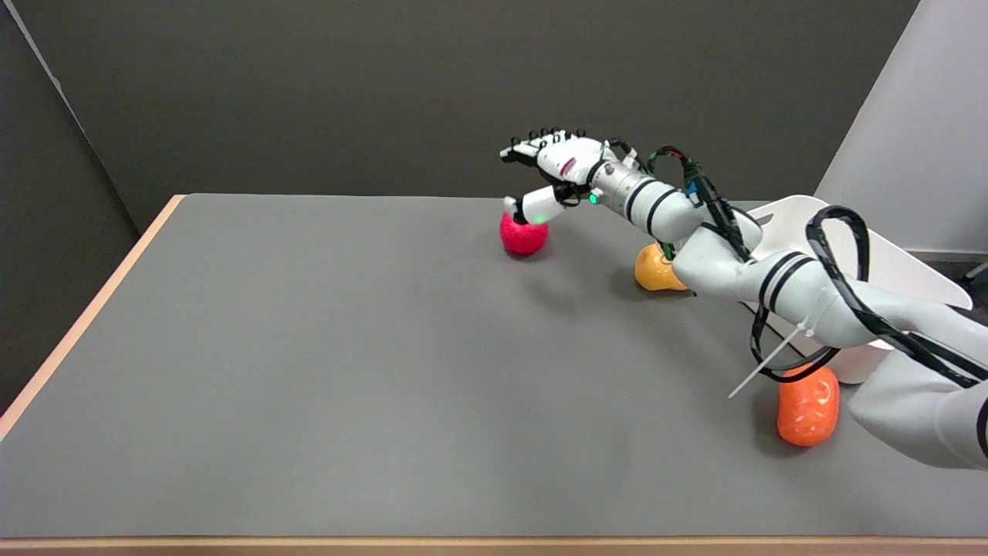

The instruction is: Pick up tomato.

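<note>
**One red tomato waits under an open hand**

One tomato [523, 234], red and round, sits on the grey table [309, 371] directly below the right hand [549, 168], the thumb tip close above its top. The hand holds nothing; its fingers are spread apart, reaching forward over the fruit. Its matte, knitted-looking surface suggests something light, soft and not slippery, so a wrap around the widest part should hold. Behind the wrist lies a yellow-orange fruit [656, 269]; nearer the elbow, an orange one [807, 415] beside a white container [888, 266].

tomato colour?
Pinkish red; the tomato shows best in the head view, under the right hand.
</note>
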Robot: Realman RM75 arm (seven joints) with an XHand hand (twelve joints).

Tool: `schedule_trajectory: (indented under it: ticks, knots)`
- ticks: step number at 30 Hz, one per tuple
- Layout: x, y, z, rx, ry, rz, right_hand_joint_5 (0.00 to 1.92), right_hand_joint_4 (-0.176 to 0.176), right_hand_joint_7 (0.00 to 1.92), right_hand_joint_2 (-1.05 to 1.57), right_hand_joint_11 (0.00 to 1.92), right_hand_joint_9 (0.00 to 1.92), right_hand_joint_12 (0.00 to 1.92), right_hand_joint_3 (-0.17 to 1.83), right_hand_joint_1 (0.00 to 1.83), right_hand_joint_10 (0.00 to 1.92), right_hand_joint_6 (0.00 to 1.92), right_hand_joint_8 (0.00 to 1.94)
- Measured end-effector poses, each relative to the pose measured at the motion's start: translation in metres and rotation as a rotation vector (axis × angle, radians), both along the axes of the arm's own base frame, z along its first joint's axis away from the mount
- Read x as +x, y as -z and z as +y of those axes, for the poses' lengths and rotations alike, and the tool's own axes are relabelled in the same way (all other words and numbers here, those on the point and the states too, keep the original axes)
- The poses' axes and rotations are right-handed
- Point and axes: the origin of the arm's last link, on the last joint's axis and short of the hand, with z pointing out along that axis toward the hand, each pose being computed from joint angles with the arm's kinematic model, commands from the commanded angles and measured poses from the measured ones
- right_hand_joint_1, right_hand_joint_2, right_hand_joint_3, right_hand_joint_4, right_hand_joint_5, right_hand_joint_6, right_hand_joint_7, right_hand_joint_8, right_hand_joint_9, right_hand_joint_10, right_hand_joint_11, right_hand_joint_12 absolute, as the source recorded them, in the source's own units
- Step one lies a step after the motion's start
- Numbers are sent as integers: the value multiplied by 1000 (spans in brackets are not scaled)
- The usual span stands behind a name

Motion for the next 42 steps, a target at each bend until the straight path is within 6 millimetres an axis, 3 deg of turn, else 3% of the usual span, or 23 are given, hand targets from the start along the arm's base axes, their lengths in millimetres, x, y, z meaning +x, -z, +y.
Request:
schedule_trajectory:
  ticks: [16, 19, 23, 35, 38, 40, 42]
  knots:
    - [-46, 2, -8, -53, 114, 11, 81, 88, 100, 553, 21, 65, 908, 1026, 264, 305, 211, 70]
    - [-51, 5, -8, -52, 124, 7, 59, 96, 70, 518, 2, 36, 1014, 959, 191, 372, 278, 186]
    - [-57, 9, -8, -52, 136, 4, 82, 85, 98, 571, 14, 67, 908, 1036, 265, 313, 194, 62]
    - [-66, 20, -11, -50, 156, -4, 76, 85, 93, 573, 26, 59, 910, 1032, 330, 337, 202, 84]
    - [-67, 22, -11, -48, 158, -2, 60, 95, 74, 533, 1, 38, 1023, 961, 245, 384, 264, 179]
    - [-68, 24, -12, -46, 158, -2, 49, 95, 64, 570, 0, 32, 1088, 925, 367, 428, 302, 221]
    - [-68, 25, -12, -46, 160, -1, 73, 95, 94, 546, 46, 48, 1017, 978, 394, 425, 251, 165]
